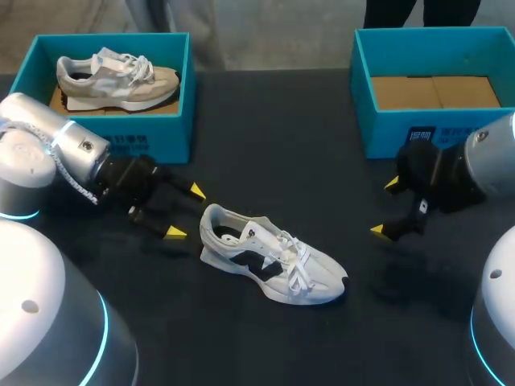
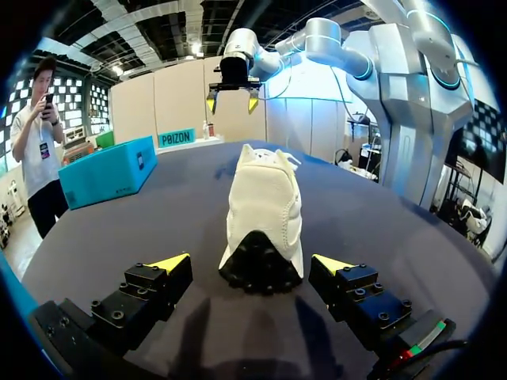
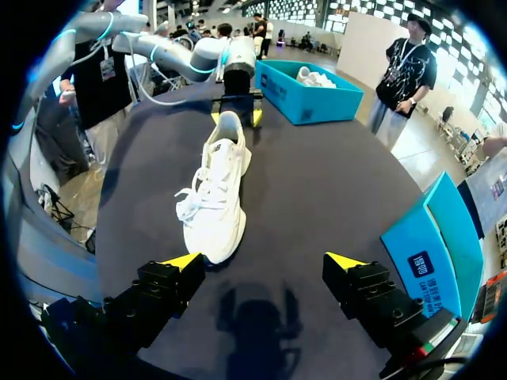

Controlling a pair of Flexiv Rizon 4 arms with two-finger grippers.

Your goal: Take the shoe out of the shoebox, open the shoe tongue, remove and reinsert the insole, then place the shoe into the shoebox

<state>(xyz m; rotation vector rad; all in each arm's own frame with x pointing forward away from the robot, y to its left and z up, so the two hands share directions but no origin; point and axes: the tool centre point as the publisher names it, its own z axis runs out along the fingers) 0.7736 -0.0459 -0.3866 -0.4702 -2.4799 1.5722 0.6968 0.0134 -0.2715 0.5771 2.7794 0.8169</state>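
Left and right jaws stand open, shoe lying lengthwise between them, heel toward the left.

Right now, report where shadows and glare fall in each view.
Head view: the shoe throws a soft shadow on the dark table, no glare on it. Left wrist view: the left gripper shades the table just before the shoe's heel. Right wrist view: the right gripper casts a clear dark shadow between its fingers.

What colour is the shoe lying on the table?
White shoe with black accents, clearest in the head view.
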